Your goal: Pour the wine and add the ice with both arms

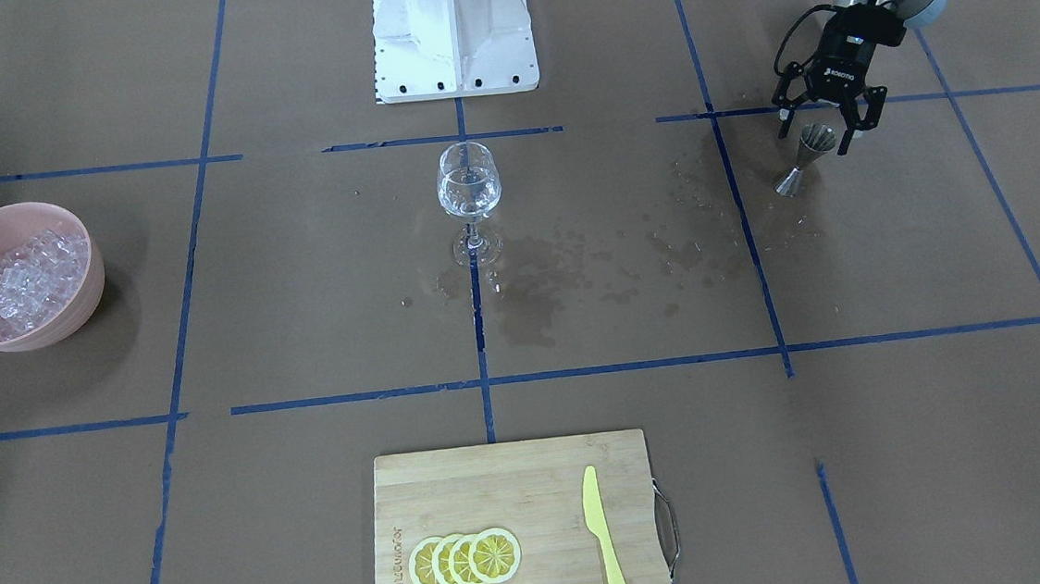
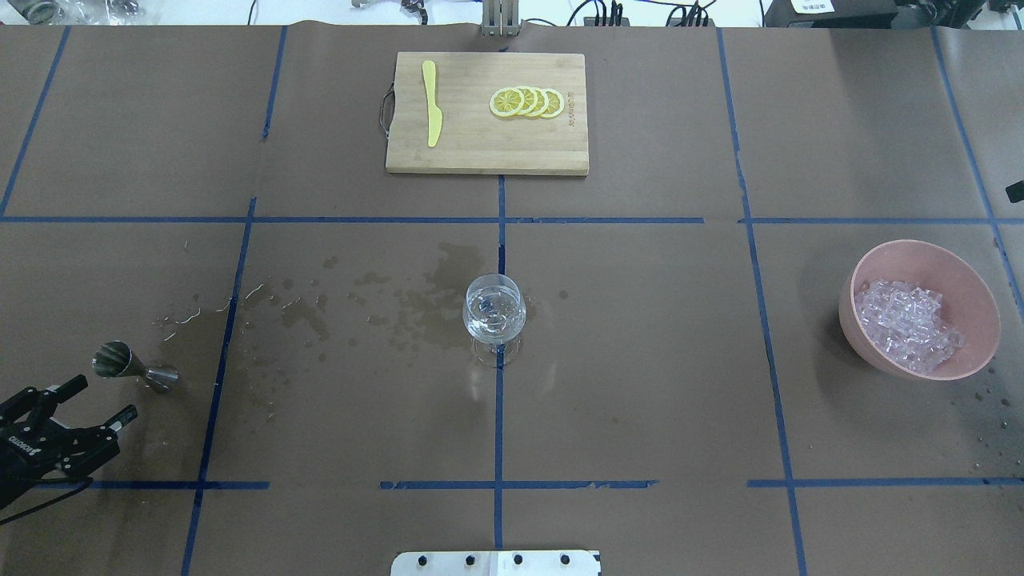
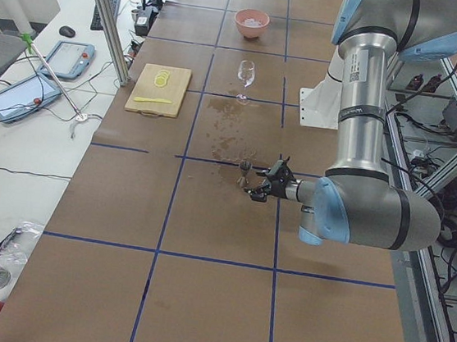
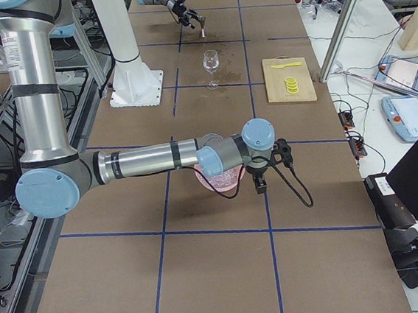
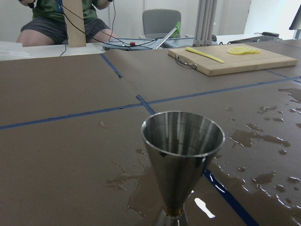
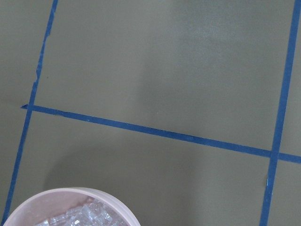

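Steel measuring cup (image 2: 132,365) stands by the spread left hand (image 2: 104,398); right hand (image 4: 261,185) near the bowl (image 1: 86,296) of ice (image 1: 18,280), grip open.

I can read just 1 word for sure: the white "ROBOTIQ" brand on the black body of the left claw (image 1: 814,141), at the upper right of the front-facing view, where it sits upside down. The same word also shows at the lower left edge of the overhead view. The cutting board (image 1: 517,487), bottom centre, carries a burned-in mark (image 1: 399,562) along its left edge, too small for me to read.
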Action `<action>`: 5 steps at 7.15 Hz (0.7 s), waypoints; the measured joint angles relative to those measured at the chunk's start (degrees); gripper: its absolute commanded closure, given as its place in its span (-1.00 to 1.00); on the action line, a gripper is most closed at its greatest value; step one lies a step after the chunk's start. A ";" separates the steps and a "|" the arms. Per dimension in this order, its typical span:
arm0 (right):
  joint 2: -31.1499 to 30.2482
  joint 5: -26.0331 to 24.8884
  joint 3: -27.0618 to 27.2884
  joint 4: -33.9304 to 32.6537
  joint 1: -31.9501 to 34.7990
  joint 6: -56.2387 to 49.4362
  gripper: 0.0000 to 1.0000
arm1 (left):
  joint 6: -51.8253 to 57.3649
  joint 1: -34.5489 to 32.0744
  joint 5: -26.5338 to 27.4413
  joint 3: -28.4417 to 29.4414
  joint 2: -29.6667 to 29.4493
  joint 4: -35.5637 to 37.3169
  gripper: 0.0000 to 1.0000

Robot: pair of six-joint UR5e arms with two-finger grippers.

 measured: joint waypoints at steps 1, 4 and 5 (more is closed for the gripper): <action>-0.04 0.21 0.32 0.06 -0.46 1.09 -1.00 | 2.04 -0.13 -4.80 -1.97 3.97 0.09 -0.85; -0.95 -1.49 4.50 2.58 -6.83 13.65 -1.00 | 6.07 -3.13 -16.80 -1.95 11.11 0.36 -0.77; -3.36 -3.82 5.22 9.21 -10.23 19.72 -1.00 | 7.28 -9.22 -24.52 -1.00 11.53 0.85 -0.78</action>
